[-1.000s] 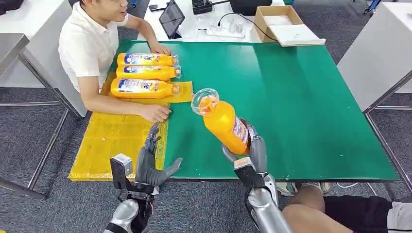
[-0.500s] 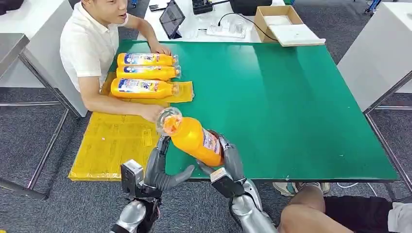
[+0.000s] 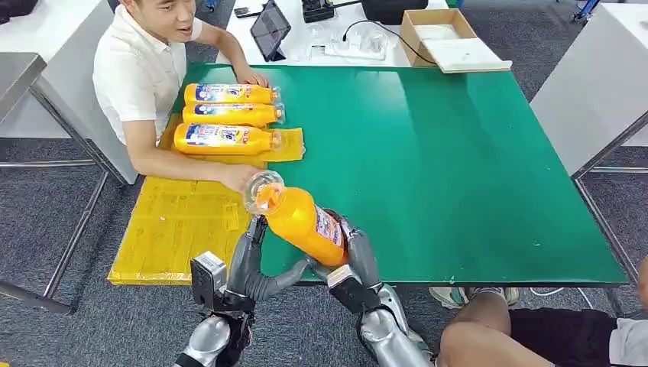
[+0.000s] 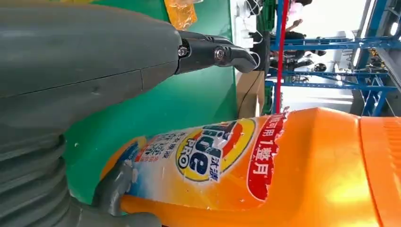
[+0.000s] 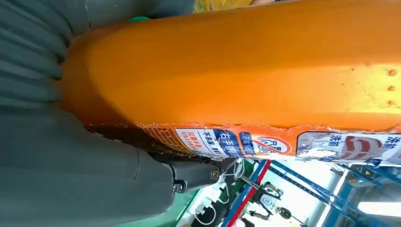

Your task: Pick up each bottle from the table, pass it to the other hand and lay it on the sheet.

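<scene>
Clasped in my right hand (image 3: 353, 256), the orange bottle (image 3: 302, 220) leaned across to my left hand (image 3: 252, 267), whose fingers lay spread beside it, grasping nothing. Handover was underway, I judged; next, that hand must close, then mine release toward the yellow sheet (image 3: 172, 229).

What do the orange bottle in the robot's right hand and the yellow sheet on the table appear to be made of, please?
Orange bottle: likely glossy moulded plastic, given the bright highlights on its body; a printed film label with a ragged edge wraps it, and the cap looks clear plastic.
Yellow sheet: seemingly thin, slightly translucent plastic film, wrinkled and faintly shiny, draping past the table edge.
</scene>
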You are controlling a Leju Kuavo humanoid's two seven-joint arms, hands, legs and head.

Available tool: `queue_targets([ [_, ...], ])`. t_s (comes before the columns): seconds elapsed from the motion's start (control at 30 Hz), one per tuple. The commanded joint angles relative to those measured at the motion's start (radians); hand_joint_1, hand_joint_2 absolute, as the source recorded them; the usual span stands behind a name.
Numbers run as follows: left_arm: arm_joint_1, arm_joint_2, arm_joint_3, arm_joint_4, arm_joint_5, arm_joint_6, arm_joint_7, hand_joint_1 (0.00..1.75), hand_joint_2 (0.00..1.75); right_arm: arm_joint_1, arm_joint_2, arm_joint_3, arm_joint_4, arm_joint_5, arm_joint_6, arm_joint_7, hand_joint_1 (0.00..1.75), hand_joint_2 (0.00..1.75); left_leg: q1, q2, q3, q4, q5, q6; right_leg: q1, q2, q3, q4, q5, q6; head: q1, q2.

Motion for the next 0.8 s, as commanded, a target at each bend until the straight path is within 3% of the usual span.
queue_targets([
  [0.03,-0.044,0.013,-0.013,0.022,0.039,-0.024,-0.002,0.00,1.75,-0.082,0.019,0.060,0.172,0.037,-0.028,-0.008,1.75,1.75,0.001,0.003,0.004,-0.001,-0.001,-0.002,0.001,0.001,0.003,-0.001,-0.001,-0.002,0.000,0.000],
  [0.23,-0.110,-0.025,0.016,0.105,0.145,-0.027,0.053,0.00,1.75,-0.103,0.052,0.113,0.292,0.044,-0.055,-0.055,1.75,1.75,0.001,0.001,0.003,-0.001,0.000,-0.002,0.001,-0.001,0.003,-0.001,0.000,-0.002,0.000,0.000],
  [0.3,-0.121,-0.013,-0.007,0.121,0.191,-0.081,0.081,0.00,1.75,-0.118,0.049,0.124,0.321,0.036,-0.064,-0.055,1.75,1.75,0.001,0.001,0.006,-0.001,-0.001,-0.002,0.002,-0.001,0.005,-0.001,-0.001,-0.003,0.000,0.000],
  [0.33,-0.136,0.014,-0.059,0.135,0.242,-0.219,0.120,0.00,1.75,-0.151,0.047,0.134,0.371,0.035,-0.048,-0.049,1.75,1.75,0.001,0.001,0.004,-0.001,0.000,-0.002,0.001,-0.001,0.004,-0.001,-0.001,-0.002,0.000,0.000],
  [0.43,-0.139,0.016,-0.073,0.156,0.241,-0.222,0.111,0.00,1.75,-0.198,0.056,0.138,0.439,0.038,-0.037,-0.055,1.75,1.75,0.000,0.001,0.002,-0.001,0.000,-0.001,0.000,0.000,0.002,-0.001,0.000,-0.001,0.000,0.000],
  [0.8,-0.205,0.012,-0.050,0.260,0.342,-0.283,0.160,0.00,1.75,-0.182,0.115,0.221,0.467,0.040,-0.008,-0.055,1.75,1.75,0.001,0.002,0.003,-0.001,-0.001,-0.002,0.001,0.000,0.003,0.000,-0.001,-0.002,0.000,0.000],
])
